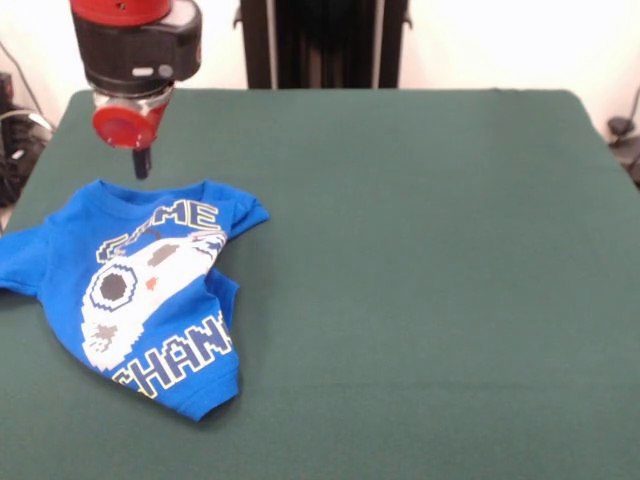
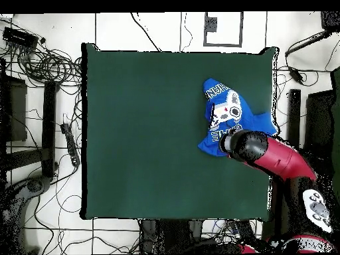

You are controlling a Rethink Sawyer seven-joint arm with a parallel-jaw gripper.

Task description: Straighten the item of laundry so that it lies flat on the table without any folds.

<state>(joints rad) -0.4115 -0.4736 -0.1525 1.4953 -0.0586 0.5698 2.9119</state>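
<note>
Pincer (image 1: pixel 141 165) is hanging just above the tabletop (image 1: pixel 420 250), a short way beyond the collar edge of the T-shirt (image 1: pixel 150 290), under the arm's black wrist and its red round end piece. Only one dark narrow tip is showing, so whether its fingers are apart or closed cannot be told. It is holding nothing, and open green cloth is showing between the tip and the shirt.

A small bright blue T-shirt is lying near one side edge of the dark green tabletop, print side up, with a white and grey game controller and yellow-outlined lettering. It is not lying flat. One sleeve is reaching out toward the tabletop's edge. The other side is folding in on itself, with the shoulder bunching and the body creasing inward, so the lettering at the hem is being cut short by the fold. In the overhead view the T-shirt (image 2: pixel 229 116) is sitting close to one edge, with the red arm (image 2: pixel 279 159) covering part of it.

Judging from this, the straightening is only partly along, and the arm is lining up for a fresh grasp. The next move is probably calling for a descent onto the collar, a pinch of a single layer, and a pull away from the shirt's middle to open the fold without dragging the whole garment.
</note>
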